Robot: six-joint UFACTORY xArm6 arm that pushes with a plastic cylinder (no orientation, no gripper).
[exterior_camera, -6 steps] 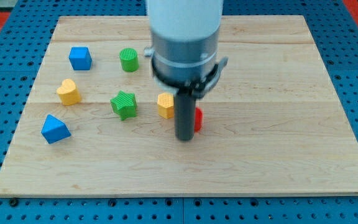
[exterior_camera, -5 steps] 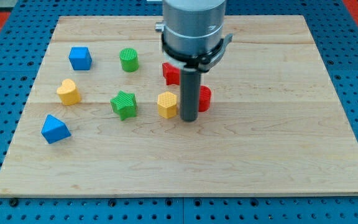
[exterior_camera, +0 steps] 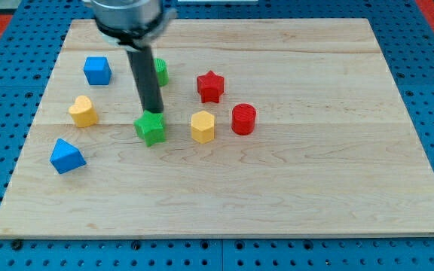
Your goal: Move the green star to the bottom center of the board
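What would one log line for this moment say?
tip: at top edge of green star | star: left of center, beside yellow block | goal: bottom center, not reached

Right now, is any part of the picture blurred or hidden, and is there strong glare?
Camera view: the blocks are sharp, no strong glare on the board; the arm housing is cropped at the view's top; the rod hides part of the green cylinder; my tip touches the green star.

The wooden board (exterior_camera: 337, 188) is carrying a blue cube (exterior_camera: 97, 70), green cylinder (exterior_camera: 160, 71), red star (exterior_camera: 210, 86), red cylinder (exterior_camera: 243, 119), yellow hexagon (exterior_camera: 202, 126), green star (exterior_camera: 151, 128), yellow heart-like block (exterior_camera: 83, 111), and blue triangle (exterior_camera: 67, 156)
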